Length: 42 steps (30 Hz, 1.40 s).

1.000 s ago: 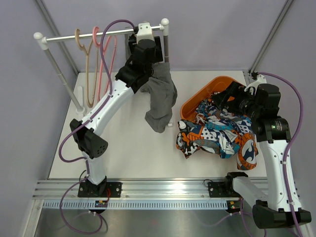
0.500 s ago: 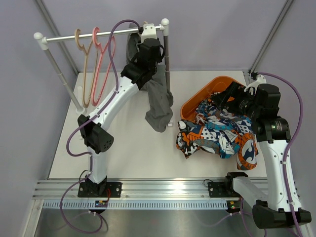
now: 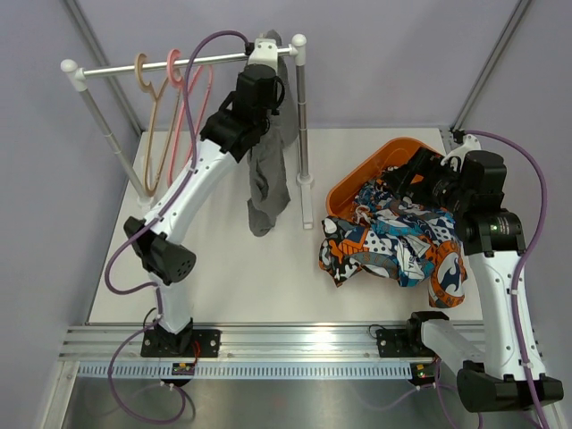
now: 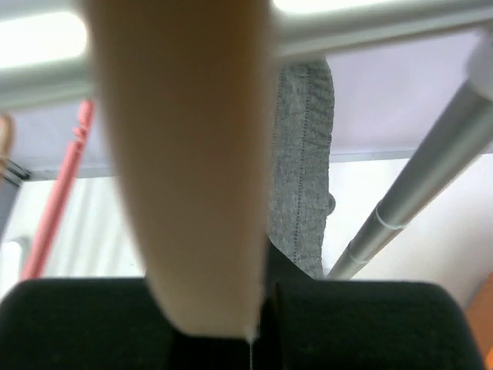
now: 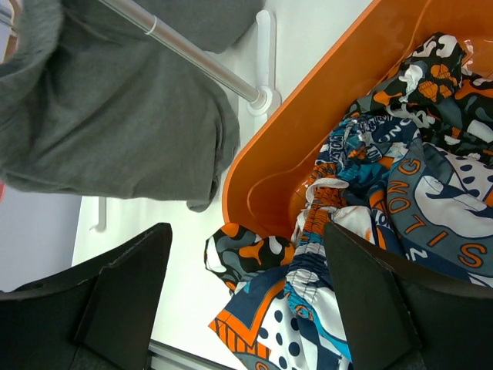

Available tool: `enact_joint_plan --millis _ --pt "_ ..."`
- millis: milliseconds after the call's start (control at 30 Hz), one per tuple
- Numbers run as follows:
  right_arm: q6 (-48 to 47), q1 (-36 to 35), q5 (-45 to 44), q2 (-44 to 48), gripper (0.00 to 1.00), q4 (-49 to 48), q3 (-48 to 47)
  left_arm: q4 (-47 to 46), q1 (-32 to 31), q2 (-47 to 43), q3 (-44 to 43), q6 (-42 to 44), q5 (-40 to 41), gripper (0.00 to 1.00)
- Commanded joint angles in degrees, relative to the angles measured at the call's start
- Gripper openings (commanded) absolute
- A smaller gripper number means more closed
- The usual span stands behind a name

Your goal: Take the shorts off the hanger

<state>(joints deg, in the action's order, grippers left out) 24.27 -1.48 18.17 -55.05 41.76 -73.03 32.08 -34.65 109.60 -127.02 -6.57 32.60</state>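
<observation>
Robot lab test cell, not a home: plain lilac wall panels (image 3: 402, 54) set in bare metal frame struts (image 3: 487, 71) box in a white table (image 3: 223, 268). A slotted aluminium rail (image 3: 295, 344) along the near edge carries two arm bases (image 3: 179, 342), with purple cables (image 3: 110, 268) looping loose. A small clothes rack (image 3: 116, 66) with hangers (image 3: 165, 125) stands on the tabletop, a staged rig. The surface below the rail is probably sheet metal, but little of it shows.

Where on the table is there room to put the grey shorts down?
The biggest bare patch of table lies in front of the hanging grey shorts, between the left arm and the heap of patterned shorts. A smaller one sits beside the orange basket, by the rack post. The right side is crowded with basket and heap.
</observation>
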Motion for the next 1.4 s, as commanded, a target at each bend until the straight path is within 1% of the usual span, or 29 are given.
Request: enact_joint_plan --millis 0,167,300,400,433,467,633,733,800,867,900,967,1000,1067,1100,1133,1167,1200,1300,1333,1367 --pt "-0.45 0.07 1.16 -0.32 0.88 -1.85 -0.18 -4.22 0.11 -10.01 -3.23 5.77 -0.96 0.00" --pt "-0.54 0.07 0.81 -0.59 0.88 -2.03 -0.53 -0.45 0.11 -14.59 -0.95 6.22 -4.11 0.00" --pt "-1.07 0.07 0.99 -1.03 0.88 -1.77 -1.14 7.97 0.11 -16.87 -0.25 6.22 -8.33 0.00" --pt "-1.86 0.07 1.60 -1.64 0.88 -1.33 -1.67 11.68 0.11 -19.32 3.00 5.60 -10.79 0.00" --pt "-1.95 0.07 2.21 -2.25 0.88 -1.07 -1.76 11.78 0.11 -20.21 6.31 5.51 -11.41 0.00" --pt "-2.21 0.07 2.39 -2.52 0.88 -0.98 -2.11 11.87 0.11 -21.00 7.74 5.60 -12.81 0.00" --pt "-2.74 0.07 3.00 -3.22 0.88 -0.54 -2.11 16.26 0.11 -23.81 10.91 4.81 -14.75 0.00" --pt "-2.91 -0.11 4.23 -3.40 0.88 -0.62 -2.20 17.93 0.11 -25.75 14.07 3.76 -16.86 0.00" --pt "-3.35 -1.68 4.33 -3.49 0.88 -0.63 -2.29 18.46 0.11 -28.99 17.49 3.41 -18.71 0.00" --pt "-3.88 -4.75 1.96 -4.28 0.87 0.08 -3.16 19.34 0.03 -32.76 19.70 2.97 -21.24 0.00" --pt "-4.06 -9.20 0.65 -4.63 0.87 0.69 -3.78 20.30 0.03 -34.00 22.23 2.88 -22.57 0.00" --pt "-3.97 -14.49 -4.45 -6.47 0.87 1.04 -5.70 20.83 -0.59 -38.12 25.40 2.96 -25.55 0.00" --pt "-3.62 -19.48 -5.86 -7.17 0.87 1.22 -6.32 21.18 -1.02 -39.54 28.64 3.14 -26.00 0.00" --pt "-2.57 -24.25 -9.72 -9.54 0.86 0.96 -8.17 21.54 -2.08 -42.26 31.82 3.05 -27.93 0.00" --pt "-2.13 -29.06 -11.30 -10.34 0.86 0.70 -8.87 21.54 -2.43 -44.89 33.49 2.79 -28.90 0.00" --pt "-1.86 -31.37 -14.19 -12.52 0.86 0.78 -10.45 21.54 -3.48 -46.13 36.64 2.53 -29.87 0.00" --pt "-1.34 -33.66 -15.61 -13.85 0.86 0.78 -11.42 21.28 -4.19 -47.36 38.24 2.18 -30.14 0.00" --pt "-1.16 -37.86 -18.06 -16.56 0.86 0.96 -12.38 21.19 -5.41 -49.55 41.21 1.56 -30.40 0.00" --pt "-0.19 -43.59 -24.30 -21.57 0.85 1.05 -16.60 20.48 -6.91 -53.07 45.71 0.51 -30.23 0.00" --pt "0.33 -46.48 -25.20 -22.72 0.85 0.87 -18.44 20.22 -7.01 -53.70 48.33 0.42 -30.23 0.00" --pt "0.69 -47.73 -25.99 -23.87 0.85 0.78 -19.33 20.05 -7.09 -54.23 49.23 0.24 -30.31 0.00"
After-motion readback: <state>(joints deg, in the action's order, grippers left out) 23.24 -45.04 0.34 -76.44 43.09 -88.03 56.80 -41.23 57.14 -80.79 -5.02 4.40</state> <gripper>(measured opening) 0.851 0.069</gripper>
